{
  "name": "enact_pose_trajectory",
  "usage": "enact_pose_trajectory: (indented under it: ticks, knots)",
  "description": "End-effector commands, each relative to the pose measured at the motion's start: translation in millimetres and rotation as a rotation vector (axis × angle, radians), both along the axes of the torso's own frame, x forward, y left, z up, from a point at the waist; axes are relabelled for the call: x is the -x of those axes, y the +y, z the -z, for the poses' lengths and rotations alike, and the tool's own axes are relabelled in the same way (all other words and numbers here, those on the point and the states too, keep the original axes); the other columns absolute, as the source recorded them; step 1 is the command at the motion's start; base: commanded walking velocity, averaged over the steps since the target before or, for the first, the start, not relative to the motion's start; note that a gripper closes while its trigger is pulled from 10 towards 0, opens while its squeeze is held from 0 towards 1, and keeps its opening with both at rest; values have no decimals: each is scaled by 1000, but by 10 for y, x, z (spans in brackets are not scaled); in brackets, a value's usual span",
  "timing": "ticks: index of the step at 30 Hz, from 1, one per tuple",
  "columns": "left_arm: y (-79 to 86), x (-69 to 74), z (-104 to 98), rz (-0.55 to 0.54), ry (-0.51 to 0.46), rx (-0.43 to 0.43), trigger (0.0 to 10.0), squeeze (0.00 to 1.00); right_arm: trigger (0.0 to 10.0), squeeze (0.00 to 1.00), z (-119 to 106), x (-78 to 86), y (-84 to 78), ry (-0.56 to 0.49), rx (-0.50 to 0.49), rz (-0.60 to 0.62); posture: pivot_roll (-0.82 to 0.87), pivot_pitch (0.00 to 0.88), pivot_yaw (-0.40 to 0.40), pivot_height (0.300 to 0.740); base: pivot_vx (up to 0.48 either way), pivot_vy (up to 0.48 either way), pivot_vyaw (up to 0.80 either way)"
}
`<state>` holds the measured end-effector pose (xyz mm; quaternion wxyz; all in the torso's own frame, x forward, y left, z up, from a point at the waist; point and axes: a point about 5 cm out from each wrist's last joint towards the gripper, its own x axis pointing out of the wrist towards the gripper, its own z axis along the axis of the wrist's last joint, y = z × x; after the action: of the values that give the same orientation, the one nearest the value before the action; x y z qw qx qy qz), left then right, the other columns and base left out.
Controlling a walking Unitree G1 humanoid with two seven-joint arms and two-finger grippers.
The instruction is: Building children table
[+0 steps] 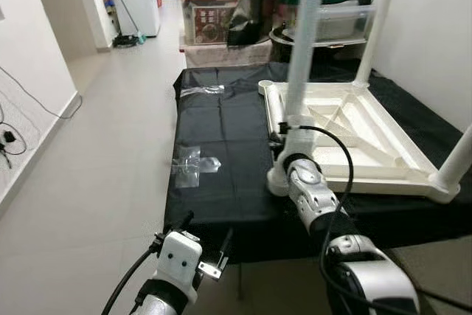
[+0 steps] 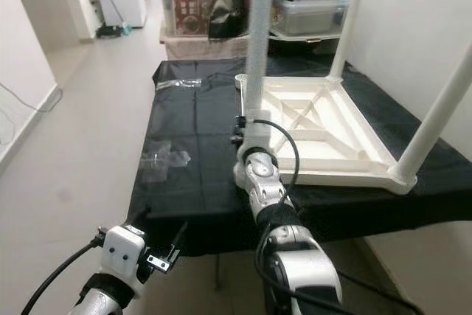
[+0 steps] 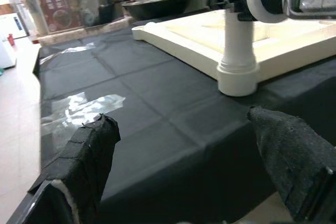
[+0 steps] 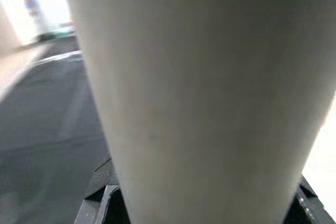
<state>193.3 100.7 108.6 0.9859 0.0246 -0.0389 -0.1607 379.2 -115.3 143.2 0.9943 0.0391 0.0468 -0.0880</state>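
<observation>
White children table top (image 1: 369, 138) lies upside down on the black-covered table (image 1: 221, 145), 3 legs visible standing up from its corners. Right gripper (image 1: 284, 132) is clamped low on the near-left leg (image 1: 302, 57), just above its socket (image 3: 237, 77). Left gripper (image 1: 193, 250) hangs off the table's near edge, fingers (image 3: 86, 150) apart, holding nothing. Hard plastic, likely light, stiff, a bit slick; grip the leg low near the socket. Left wrist view shows the leg seated in the socket; right wrist view gives just the leg up close. Clear plastic wrap (image 1: 193, 164) lies on the cloth.
</observation>
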Motion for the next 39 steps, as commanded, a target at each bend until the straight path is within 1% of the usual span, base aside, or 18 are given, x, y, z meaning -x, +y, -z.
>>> enact_pose_trajectory:
  ticks: [1, 2, 3, 4, 5, 11, 12, 16, 19, 20, 22, 23, 24, 29, 30, 36, 38, 39]
  knots:
    - [0, 8, 32, 1, 18, -11, 10000, 0, 0, 0, 267, 99, -4, 137, -56, 69, 57, 0, -21, 740, 0, 0, 0]
    - [0, 8, 32, 1, 18, -11, 10000, 0, 0, 0, 267, 99, -4, 137, -56, 69, 57, 0, -21, 740, 0, 0, 0]
    - [0, 9, 32, 2, 17, -11, 10000, 0, 4784, 0, 252, 88, 95, 124, -79, 16, 57, 0, -21, 740, 0, 0, 0]
    - [0, 10, 32, 2, 17, -11, 10000, 0, 4784, 0, 238, 81, 169, 116, -95, -18, 57, 0, -21, 740, 0, 0, 0]
    - [1, 12, 36, 2, 18, -11, 10000, 0, 10000, 1000, 178, 61, 265, 67, -138, -94, 59, 0, -20, 740, 0, 0, 0]
    - [3, 14, 42, 2, 20, -11, 10000, 0, 10000, 1000, -52, 13, 328, -83, -161, -188, 59, 0, -20, 740, 0, 0, 0]
    - [3, 13, 42, 2, 20, -11, 10000, 0, 10000, 0, -101, -10, 324, -112, -176, -248, 59, 0, -20, 740, 0, 0, 0]
    - [3, 12, 46, 4, 22, -10, 10000, 0, 10000, 0, -162, -12, 351, -162, -188, -411, 49, 0, -17, 740, 0, 0, 0]
    - [2, 6, 55, 8, 23, -9, 10000, 0, 10000, 0, -80, 84, 444, -129, -184, -850, 49, 0, -14, 740, 0, 0, 0]
    - [2, 6, 55, 8, 23, -9, 10000, 0, 10000, 0, -80, 84, 444, -129, -184, -850, 49, 0, -14, 740, 0, 0, 0]
    - [3, 2, 55, 7, 22, -11, 10000, 0, 10000, 0, 23, 178, 459, -8, -165, -1116, 49, 0, -16, 740, 0, 0, 0]
    - [3, 2, 55, 7, 22, -11, 10000, 0, 10000, 0, 23, 178, 459, -8, -165, -1116, 49, 0, -16, 740, 0, 0, 0]
    - [3, 2, 55, 7, 21, -12, 10000, 0, 10000, 0, 48, 222, 435, 41, -142, -1238, 50, 0, -12, 740, 0, 0, 0]
    - [3, 2, 56, 7, 21, -12, 10000, 0, 10000, 0, 1, 254, 406, 93, -93, -1428, 51, 0, -17, 740, 0, 0, 0]
    - [2, -3, 55, 7, 22, -12, 10000, 0, 10000, 0, -71, 250, 426, 108, -63, -1533, 55, 0, -19, 740, 0, 0, 0]
    - [4, -11, 59, 5, 24, -12, 10000, 0, 10000, 0, -188, 230, 521, 92, -23, -1626, 55, 0, -19, 740, 0, 0, 0]
    - [4, -11, 60, 5, 23, -12, 10000, 0, 0, 0, -227, 233, 552, 88, -28, -1658, 55, 0, -19, 740, 0, 0, 0]
    - [4, -11, 60, 5, 23, -12, 10000, 0, 0, 0, -227, 233, 552, 88, -28, -1658, 55, 0, -19, 740, 0, 0, 0]
